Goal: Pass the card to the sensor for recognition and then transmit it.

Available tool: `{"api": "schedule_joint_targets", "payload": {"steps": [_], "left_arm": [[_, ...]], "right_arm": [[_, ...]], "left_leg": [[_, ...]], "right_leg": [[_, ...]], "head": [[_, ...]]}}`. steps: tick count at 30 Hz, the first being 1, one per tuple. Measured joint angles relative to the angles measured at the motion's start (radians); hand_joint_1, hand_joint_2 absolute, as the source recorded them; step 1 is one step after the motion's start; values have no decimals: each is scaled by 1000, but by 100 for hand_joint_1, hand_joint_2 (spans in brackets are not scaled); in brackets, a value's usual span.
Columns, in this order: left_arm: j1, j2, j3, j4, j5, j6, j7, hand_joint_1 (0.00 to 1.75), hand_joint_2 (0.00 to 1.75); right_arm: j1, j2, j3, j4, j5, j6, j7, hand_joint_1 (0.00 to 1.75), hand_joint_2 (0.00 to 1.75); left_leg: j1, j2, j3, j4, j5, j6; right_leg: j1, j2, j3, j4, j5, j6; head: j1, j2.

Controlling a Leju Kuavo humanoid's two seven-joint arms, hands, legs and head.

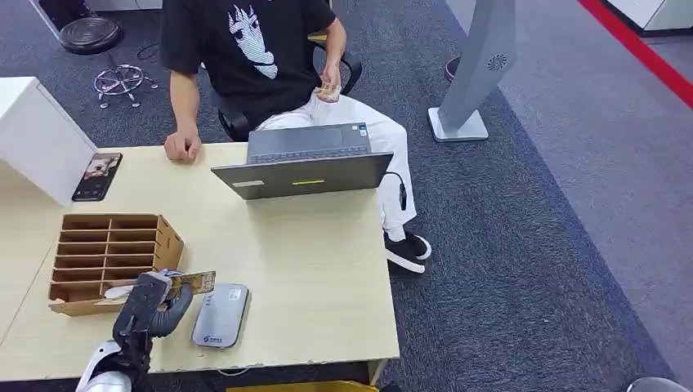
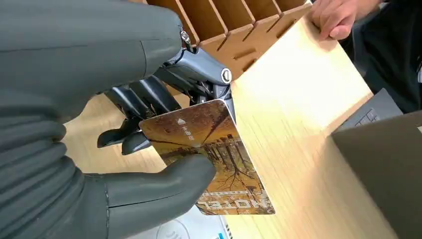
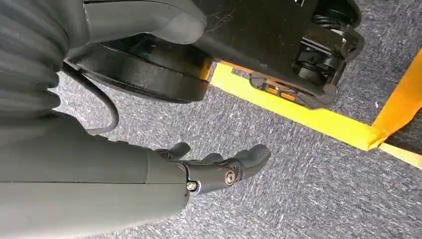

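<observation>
The grey left hand pinched the brown tree-printed hotel card above the pale wooden worktop, just beside the flat grey sensor; the right hand hung empty, fingers apart.

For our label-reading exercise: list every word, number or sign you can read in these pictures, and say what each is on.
"HOTEL": on the card held in the left hand, seen upside down in the wrist view.
Small white arrow and characters on the card: too small to read.
Blue mark on the sensor: too blurred to read.
White graphic on the person's shirt: a picture, no letters legible.
Laptop sticker: unreadable.
</observation>
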Motion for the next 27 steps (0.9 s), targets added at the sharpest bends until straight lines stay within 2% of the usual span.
{"api": "schedule_joint_targets", "payload": {"steps": [18, 27], "left_arm": [[6, -2, -3, 16, 14, -9, -23, 175, 175], [6, -16, -32, 57, 8, -30, -21, 175, 175]], "right_arm": [[-4, -2, 27, 0, -4, 0, 0, 0, 175], [-8, -3, 53, -1, -25, 0, 6, 0, 175]], "left_leg": [[0, 0, 0, 0, 0, 0], [0, 0, 0, 0, 0, 0]], "right_leg": [[0, 0, 0, 0, 0, 0], [0, 0, 0, 0, 0, 0]], "head": [[0, 0], [0, 0]]}}
